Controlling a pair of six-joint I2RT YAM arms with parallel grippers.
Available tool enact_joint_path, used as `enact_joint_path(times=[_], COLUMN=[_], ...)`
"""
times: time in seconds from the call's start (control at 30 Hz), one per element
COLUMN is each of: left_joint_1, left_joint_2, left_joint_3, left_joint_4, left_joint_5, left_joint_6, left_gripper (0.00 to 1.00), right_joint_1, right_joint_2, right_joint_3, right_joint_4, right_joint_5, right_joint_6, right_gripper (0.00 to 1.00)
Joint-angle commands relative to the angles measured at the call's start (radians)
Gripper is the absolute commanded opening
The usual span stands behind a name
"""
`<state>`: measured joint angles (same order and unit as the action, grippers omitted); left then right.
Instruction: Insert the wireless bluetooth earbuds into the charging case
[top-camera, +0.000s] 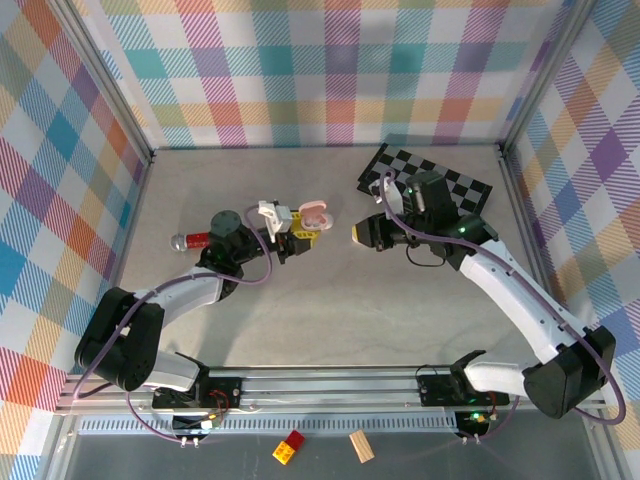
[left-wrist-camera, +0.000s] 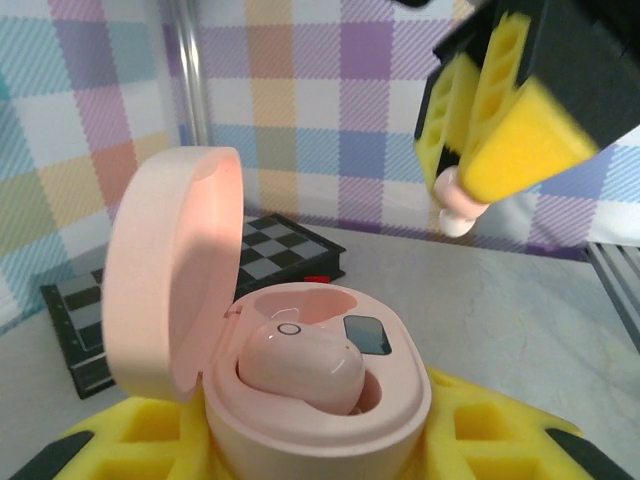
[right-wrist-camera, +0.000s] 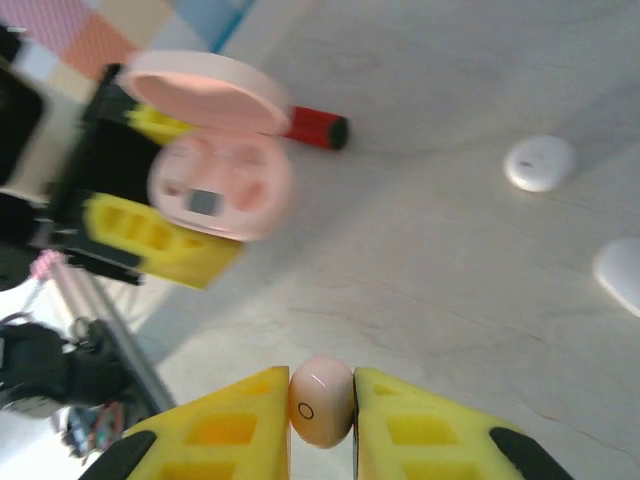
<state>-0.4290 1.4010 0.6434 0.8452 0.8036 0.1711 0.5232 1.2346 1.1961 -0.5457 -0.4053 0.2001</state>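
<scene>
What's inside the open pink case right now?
One pink earbud sits in a well of the pink case, beside a small dark panel. The well floor under that bud is covered, and whether the other well is empty is not clear.

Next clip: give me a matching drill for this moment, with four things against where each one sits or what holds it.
Things:
1. pink charging case
2. free earbud
3. seated earbud
4. red cylinder

States:
a. lying on the table
b. pinched in the right pincer
c. resting in a case socket
d. lid open, gripped by the left pincer

Pairs: 1-d, 2-b, 3-c, 4-a
</scene>
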Motion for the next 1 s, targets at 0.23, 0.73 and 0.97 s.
enact_joint_path(times=[0.23, 0.73, 0.97], left_joint_1=[-0.063, -0.091, -0.091], left_joint_2=[-0.031, -0.029, -0.022], left_joint_3=[0.054, 0.074, 0.074], left_joint_4=[-0.117, -0.12, -0.116], left_joint_5=[0.064, 0.062, 0.052], left_joint_6=[0.087, 0.096, 0.096], left_gripper=[0.29, 0.29, 0.3], right_joint_1=[-0.005, -0.015, -0.037], right_joint_2=[0.049, 0.146, 0.158], right_joint_3=[0.066, 0.087, 0.084], right_joint_4=[0.114, 0.068, 0.063], right_joint_5=[-0.278, -0.268, -0.273], right_joint_6=[0.004, -0.025, -0.015], right_gripper=[0.19, 0.18, 0.18])
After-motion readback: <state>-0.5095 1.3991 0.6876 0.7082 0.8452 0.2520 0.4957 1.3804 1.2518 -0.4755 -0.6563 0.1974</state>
